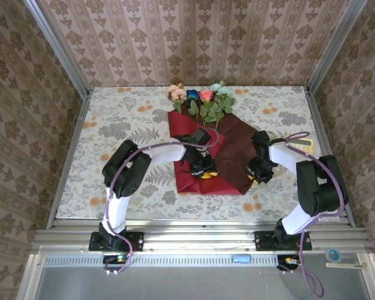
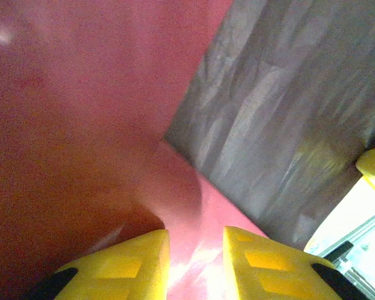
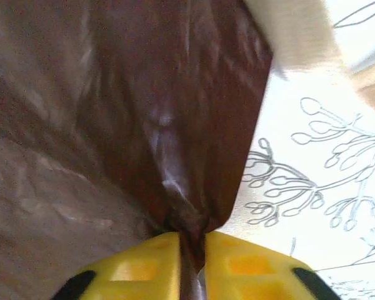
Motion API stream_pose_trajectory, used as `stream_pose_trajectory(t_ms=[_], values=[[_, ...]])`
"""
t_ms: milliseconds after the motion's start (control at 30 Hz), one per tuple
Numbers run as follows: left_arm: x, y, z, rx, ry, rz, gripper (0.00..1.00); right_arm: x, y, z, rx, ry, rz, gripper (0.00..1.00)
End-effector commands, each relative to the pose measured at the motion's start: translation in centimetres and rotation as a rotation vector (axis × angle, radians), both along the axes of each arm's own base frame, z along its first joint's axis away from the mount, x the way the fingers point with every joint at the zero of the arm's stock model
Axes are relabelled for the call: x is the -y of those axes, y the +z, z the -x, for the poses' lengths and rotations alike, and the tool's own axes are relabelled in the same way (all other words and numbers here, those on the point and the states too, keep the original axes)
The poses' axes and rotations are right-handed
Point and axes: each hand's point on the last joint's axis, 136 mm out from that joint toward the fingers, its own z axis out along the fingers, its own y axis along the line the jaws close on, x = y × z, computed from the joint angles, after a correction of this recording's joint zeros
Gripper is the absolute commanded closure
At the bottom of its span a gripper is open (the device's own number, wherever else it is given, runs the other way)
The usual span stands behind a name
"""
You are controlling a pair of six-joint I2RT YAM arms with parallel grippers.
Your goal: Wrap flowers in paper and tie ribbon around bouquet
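Note:
The flowers point(image 1: 203, 99) lie at the far middle of the table, heads away from me and stems on the top corner of the dark red paper point(image 1: 232, 147). The sheet's left part is folded over, its brighter red side up. My left gripper point(image 1: 204, 170) sits over the sheet's middle; between its yellow fingers point(image 2: 195, 240) runs a raised fold of red paper point(image 2: 81, 112). My right gripper point(image 1: 257, 177) is at the sheet's right corner, shut point(image 3: 192, 240) on a pinched tip of the paper point(image 3: 144, 94). A blurred cream band, likely the ribbon point(image 3: 294, 31), lies just beyond that corner.
The floral tablecloth point(image 1: 125, 125) is bare to the left of the sheet. A small white and yellow object point(image 1: 303, 145) lies near the right edge, close to my right arm. Metal rails and patterned walls close in the table on three sides.

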Motion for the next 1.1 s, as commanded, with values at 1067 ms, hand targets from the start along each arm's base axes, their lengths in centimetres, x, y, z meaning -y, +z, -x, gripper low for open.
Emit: stream_pose_trajectory(t_ms=[1067], values=[[-7.8,-0.4,-2.1,0.058,0.193,0.006,0.77,-18.2,18.4,-10.6,0.638,0.472,-0.303,1.0]])
